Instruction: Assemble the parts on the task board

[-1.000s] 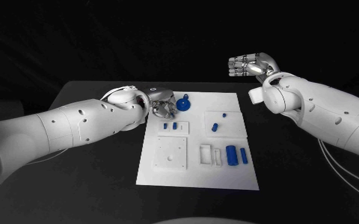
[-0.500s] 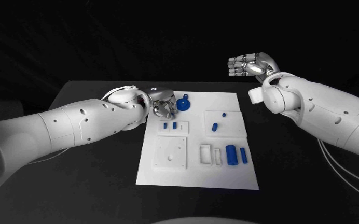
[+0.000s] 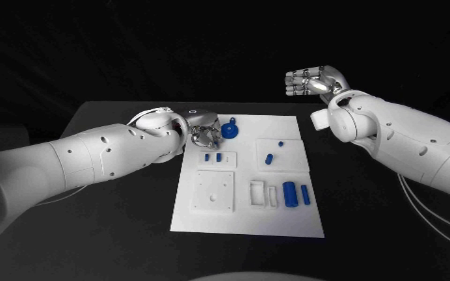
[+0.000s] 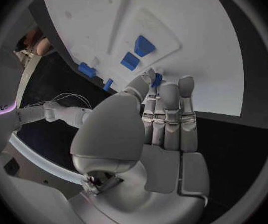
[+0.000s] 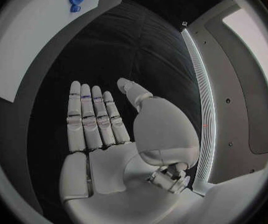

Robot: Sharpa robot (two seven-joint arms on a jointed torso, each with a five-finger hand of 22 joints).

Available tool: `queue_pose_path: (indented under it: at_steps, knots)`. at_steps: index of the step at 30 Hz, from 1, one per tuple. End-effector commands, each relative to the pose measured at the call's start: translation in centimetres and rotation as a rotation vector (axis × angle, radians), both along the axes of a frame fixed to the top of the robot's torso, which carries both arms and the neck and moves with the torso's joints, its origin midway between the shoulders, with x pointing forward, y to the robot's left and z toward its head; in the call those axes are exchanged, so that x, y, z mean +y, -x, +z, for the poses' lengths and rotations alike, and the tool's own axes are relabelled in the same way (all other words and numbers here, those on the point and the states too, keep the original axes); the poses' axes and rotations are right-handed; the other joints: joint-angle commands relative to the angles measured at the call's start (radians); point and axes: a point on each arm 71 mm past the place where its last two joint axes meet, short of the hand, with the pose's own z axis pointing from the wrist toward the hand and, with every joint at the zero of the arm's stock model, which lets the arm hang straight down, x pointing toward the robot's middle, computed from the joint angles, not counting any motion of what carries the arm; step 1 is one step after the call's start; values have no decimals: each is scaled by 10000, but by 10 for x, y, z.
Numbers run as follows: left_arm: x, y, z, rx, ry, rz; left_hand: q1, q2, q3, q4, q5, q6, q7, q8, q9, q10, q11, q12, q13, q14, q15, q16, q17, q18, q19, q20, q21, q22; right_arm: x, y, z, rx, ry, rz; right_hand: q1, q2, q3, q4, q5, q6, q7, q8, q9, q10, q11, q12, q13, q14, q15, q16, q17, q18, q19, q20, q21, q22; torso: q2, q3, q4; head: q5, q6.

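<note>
The white task board (image 3: 246, 222) lies in the middle of the black table. My left hand (image 3: 201, 131) hovers over its far left corner, beside a round blue part (image 3: 229, 129). In the left wrist view the left hand (image 4: 161, 114) has its fingers close together, and a small blue part (image 4: 156, 79) is pinched between the thumb and a fingertip. Two small blue pegs (image 3: 212, 158) stand in a small plate just below that hand. My right hand (image 3: 313, 82) is raised beyond the table's far right corner; its fingers (image 5: 91, 117) are stretched out and hold nothing.
On the board lie a short blue piece (image 3: 269, 159) and a tiny one (image 3: 280, 144) at the right, two blue cylinders (image 3: 296, 194) lower right, a square white plate (image 3: 214, 192) and white slotted blocks (image 3: 263, 194). Black table (image 3: 112, 229) flanks the board.
</note>
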Motion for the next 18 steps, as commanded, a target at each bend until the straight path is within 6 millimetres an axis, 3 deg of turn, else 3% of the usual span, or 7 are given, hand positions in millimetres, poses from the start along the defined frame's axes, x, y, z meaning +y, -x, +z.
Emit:
queue_pose_path:
  at_steps: [1, 18]
  knots:
    - [-1, 5, -13, 610, -417, -202, 72, 48, -51, 8, -11, 59, 9, -50, 7, 253, -182, 36, 20, 32, -21, -29, 14, 51, -68, -27, 32, 207, 2, 0, 0, -57, -32, 189, -40, 81, 49, -8, 39, -3, 6, -7, 2, -58, 5, -47, -15, -78, -19, -33, -14, 104, -53, 10, -48, -12, 2, -4, 5, 10, -15]
    - [0, 6, -9, 193, -65, -273, 93, 29, -96, -63, -25, -62, 34, -66, -7, 160, -136, 31, 15, -15, 5, -68, 18, 50, -102, -17, 29, 208, 1, 0, 0, -47, -20, 156, -40, 81, 49, -8, 39, -3, 6, -7, 2, -58, 5, -47, -15, -78, -19, -33, -14, 104, -53, 10, -48, -12, 0, -3, 1, 14, -21]
